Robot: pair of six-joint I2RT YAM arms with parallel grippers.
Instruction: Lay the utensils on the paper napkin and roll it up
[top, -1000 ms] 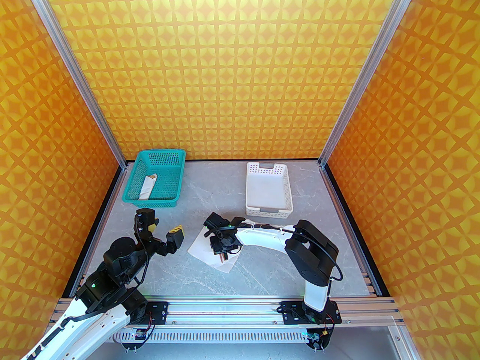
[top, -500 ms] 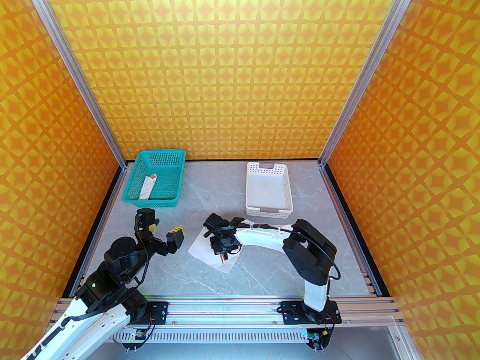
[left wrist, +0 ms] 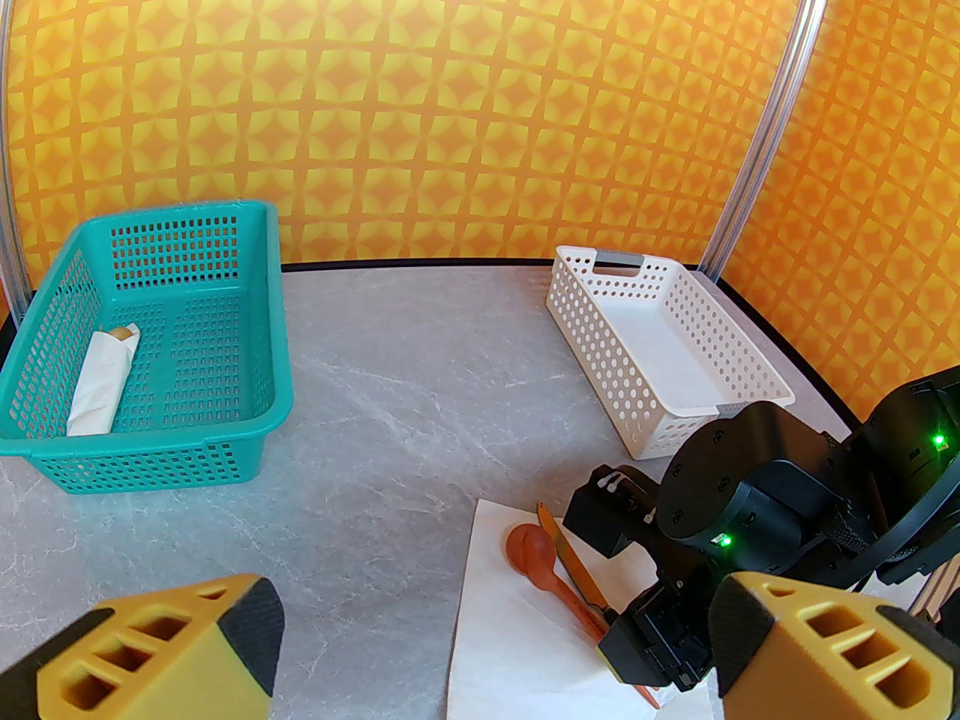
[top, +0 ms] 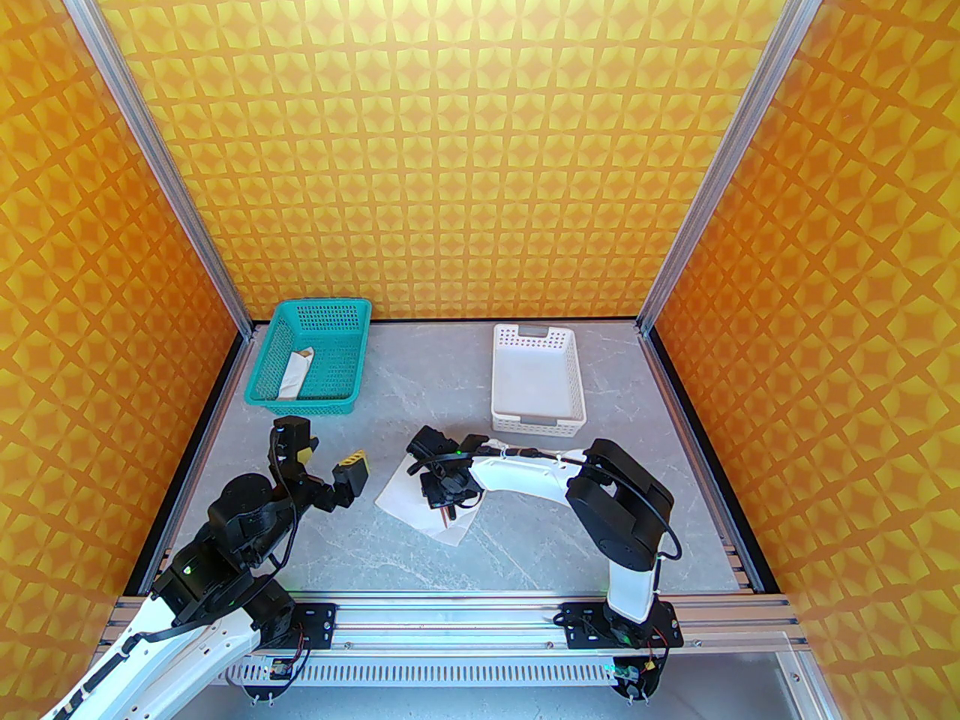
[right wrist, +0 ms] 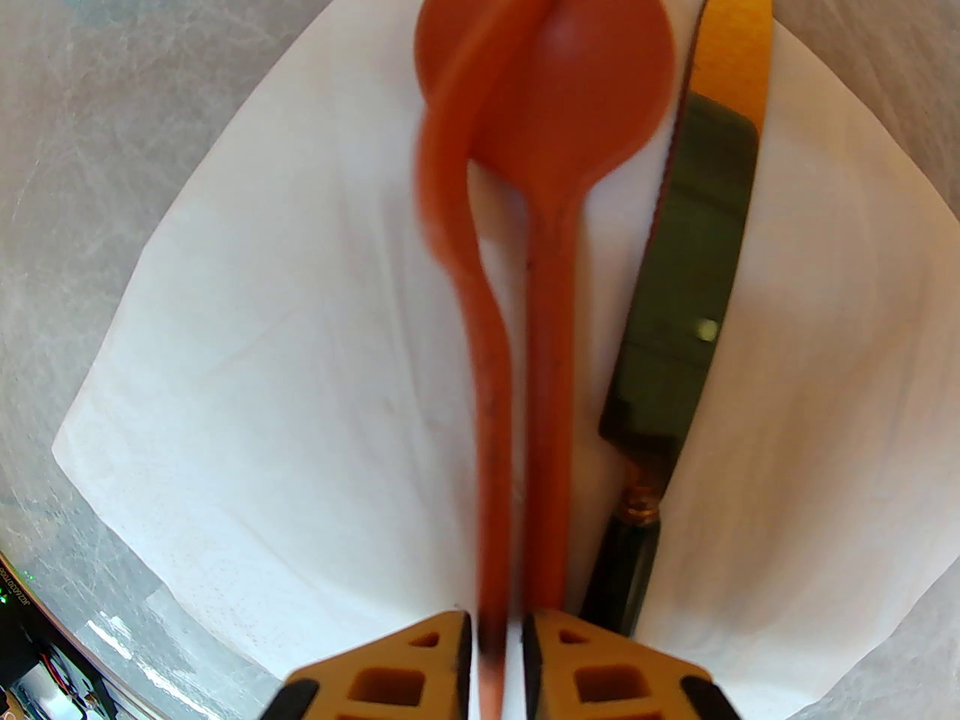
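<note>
The white paper napkin (top: 399,493) lies on the grey table between the arms. A reddish-brown spoon (right wrist: 570,87) and an orange-bladed, dark-handled knife (right wrist: 690,267) rest on the napkin (right wrist: 300,402) side by side. A second, orange spoon (right wrist: 491,402) shows blurred, edge-on, left of the first and overlapping its bowl. Its handle runs between the fingers of my right gripper (right wrist: 495,627), with a thin white gap at the right pad. The right gripper (top: 448,511) hangs low over the napkin. My left gripper (top: 328,462) stands wide open left of the napkin, holding nothing.
A teal basket (top: 300,398) at the back left holds a slim white paper tube (top: 292,376). A white perforated basket (top: 536,421) stands behind the right arm. Orange patterned walls close in three sides.
The right arm's elbow has shifted slightly left and its fingers have eased apart a little around the spoon handle. The left arm has not moved.
</note>
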